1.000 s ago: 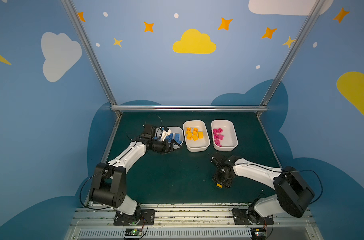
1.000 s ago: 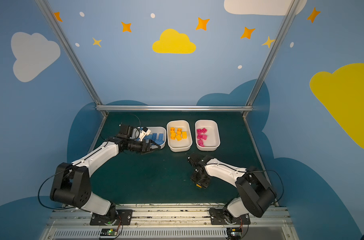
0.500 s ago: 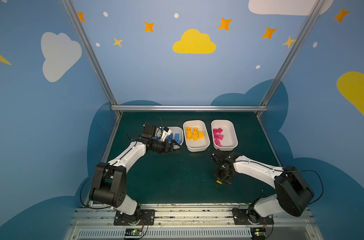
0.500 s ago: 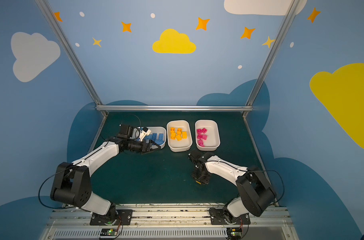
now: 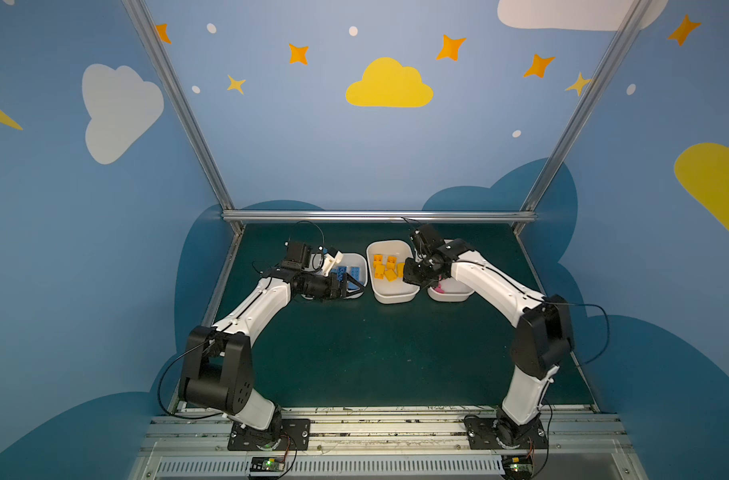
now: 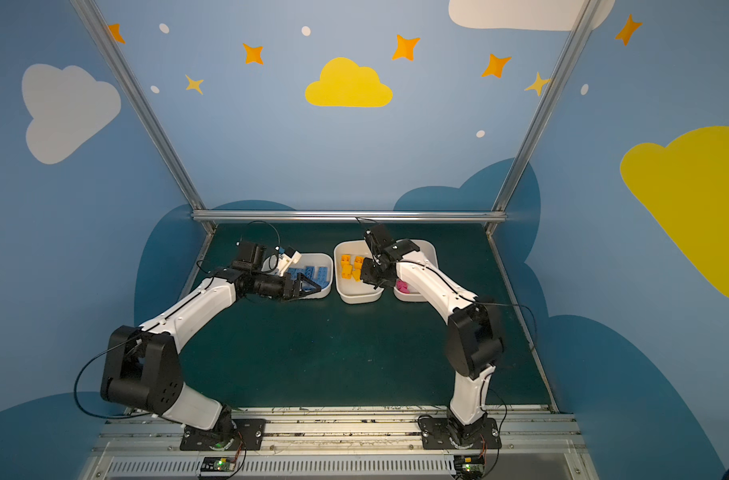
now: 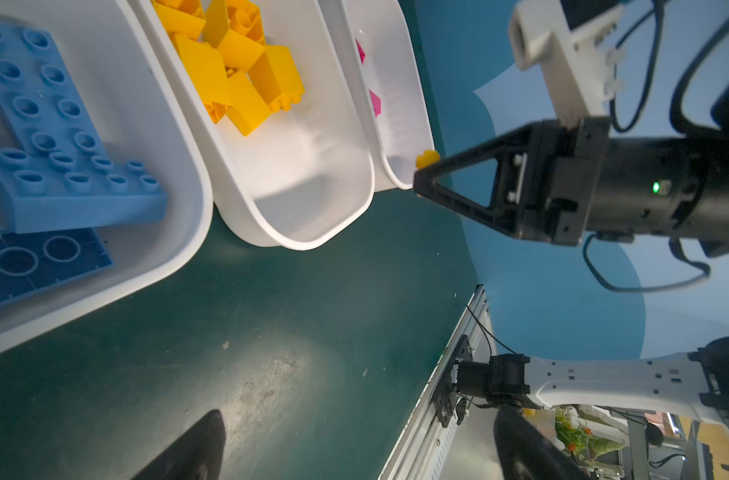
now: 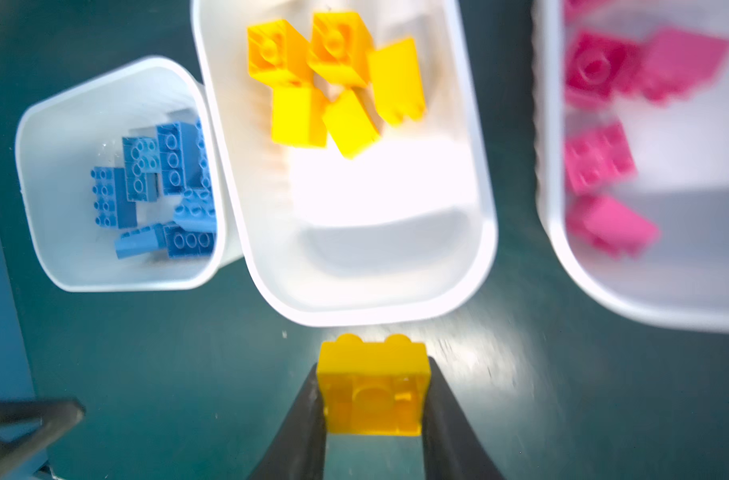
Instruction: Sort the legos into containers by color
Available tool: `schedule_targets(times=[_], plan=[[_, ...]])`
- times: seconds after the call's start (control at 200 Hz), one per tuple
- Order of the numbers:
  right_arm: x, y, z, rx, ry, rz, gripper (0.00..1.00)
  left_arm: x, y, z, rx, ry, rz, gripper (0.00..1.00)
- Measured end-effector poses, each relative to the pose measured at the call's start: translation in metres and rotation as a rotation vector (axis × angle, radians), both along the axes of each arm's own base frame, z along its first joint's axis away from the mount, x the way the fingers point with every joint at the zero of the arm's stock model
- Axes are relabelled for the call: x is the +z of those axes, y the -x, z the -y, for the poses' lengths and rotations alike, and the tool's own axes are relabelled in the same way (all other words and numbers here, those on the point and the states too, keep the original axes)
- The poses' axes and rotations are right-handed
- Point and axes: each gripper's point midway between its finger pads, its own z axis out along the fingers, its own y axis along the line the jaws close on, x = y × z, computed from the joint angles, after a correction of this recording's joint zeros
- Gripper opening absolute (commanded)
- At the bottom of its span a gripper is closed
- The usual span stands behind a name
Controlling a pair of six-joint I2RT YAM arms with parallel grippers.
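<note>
Our right gripper (image 8: 372,370) is clamped on a yellow brick (image 8: 373,399) by the middle tray's (image 8: 485,249) near rim. We carry it over the rim and release it into the tray. The left gripper's (image 5: 349,284) jaws stand apart, empty.

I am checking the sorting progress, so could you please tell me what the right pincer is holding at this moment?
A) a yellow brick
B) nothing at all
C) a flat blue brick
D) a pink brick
A: in the right wrist view the right pincer is shut on a yellow brick, which is clamped from both sides just short of the middle tray.
</note>
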Motion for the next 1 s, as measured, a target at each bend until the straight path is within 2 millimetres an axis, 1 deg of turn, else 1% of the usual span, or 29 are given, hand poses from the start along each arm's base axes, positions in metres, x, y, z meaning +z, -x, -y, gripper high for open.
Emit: schedule_targets(times=[0.075,0.16,0.24,0.355,0.425,0.511,0.586,0.691,0.786,0.886,0.926,0.996], plan=[[-0.009,-0.019,-0.010,0.021,0.011,0.002,0.25,0.000,-0.001,-0.003,0.008,-0.001,-0.006,0.99],[-0.025,-0.034,-0.018,0.030,0.027,-0.014,0.25,-0.001,-0.001,-0.007,0.017,-0.004,-0.014,0.99],[-0.045,-0.040,-0.022,0.033,0.047,-0.046,0.26,0.000,-0.002,-0.010,0.027,-0.004,-0.017,0.99],[-0.073,-0.043,-0.026,0.033,0.074,-0.100,0.28,0.000,-0.004,-0.015,0.040,-0.004,-0.019,0.99],[-0.088,-0.042,-0.026,0.030,0.089,-0.131,0.33,0.001,-0.005,-0.017,0.047,-0.003,-0.017,0.99],[-0.103,-0.039,-0.025,0.030,0.106,-0.166,0.46,0.002,-0.006,-0.021,0.054,-0.002,-0.014,0.99],[-0.108,-0.039,-0.026,0.034,0.112,-0.181,0.57,0.002,-0.007,-0.024,0.061,-0.002,-0.012,0.99],[-0.106,-0.038,-0.025,0.051,0.115,-0.178,0.63,0.003,-0.010,-0.031,0.078,-0.005,-0.005,0.99],[-0.094,-0.038,-0.023,0.075,0.113,-0.156,0.68,0.003,-0.014,-0.043,0.107,-0.029,0.010,1.00],[-0.067,-0.027,-0.010,0.112,0.110,-0.117,0.74,0.006,-0.021,-0.066,0.169,-0.092,0.057,1.00],[-0.051,-0.021,-0.002,0.124,0.105,-0.090,0.76,0.008,-0.025,-0.080,0.209,-0.132,0.086,1.00],[-0.019,-0.012,0.021,0.131,0.092,-0.009,0.80,0.012,-0.033,-0.107,0.297,-0.219,0.148,1.00]])
